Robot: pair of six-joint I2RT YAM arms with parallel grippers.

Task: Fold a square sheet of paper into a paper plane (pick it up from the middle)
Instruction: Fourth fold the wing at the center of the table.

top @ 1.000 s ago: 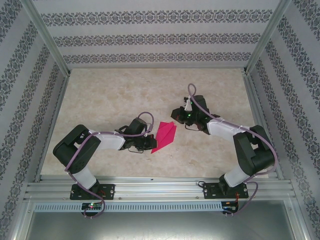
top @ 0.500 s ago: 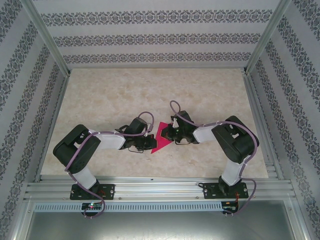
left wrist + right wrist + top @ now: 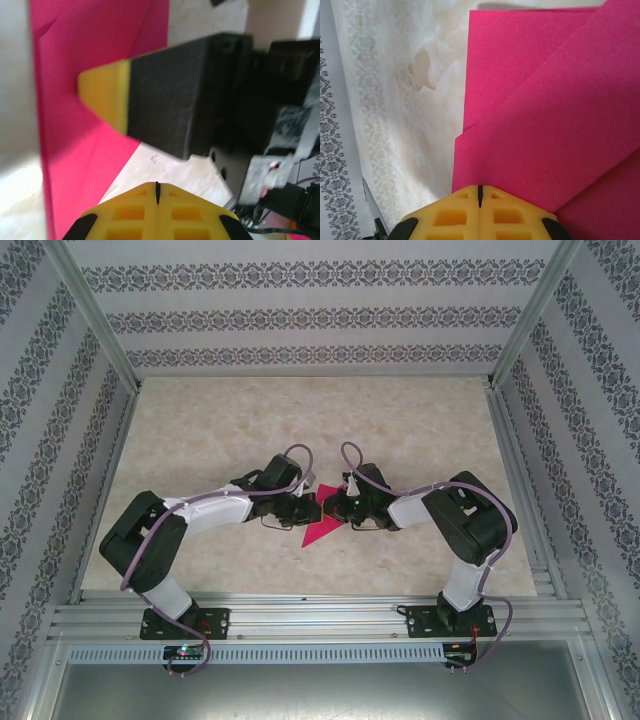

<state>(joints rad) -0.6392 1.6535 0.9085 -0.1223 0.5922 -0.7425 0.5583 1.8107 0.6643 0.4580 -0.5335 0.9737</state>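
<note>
The folded magenta-pink paper plane (image 3: pixel 319 531) lies flat on the table between the two arms, its sharp point toward the near left. In the right wrist view its layered flaps (image 3: pixel 555 125) spread out just beyond my right gripper (image 3: pixel 480 190), which is shut with its tips down on the paper's edge. My left gripper (image 3: pixel 156 189) is shut with nothing in it, over the paper's left edge. The right gripper's yellow-tipped finger (image 3: pixel 105 95) rests on the paper ahead of it. From above, the left gripper (image 3: pixel 311 503) and right gripper (image 3: pixel 336 506) meet over the plane's far half.
The marble-patterned table (image 3: pixel 230 430) is walled by patterned panels and aluminium posts (image 3: pixel 95 315). An aluminium rail (image 3: pixel 320 620) carrying both arm bases runs along the near edge. Cables loop above both wrists.
The right gripper swung in from the right and came down on the paper. The left arm then stretched out, bringing its gripper up against the right one at the plane's far half.
</note>
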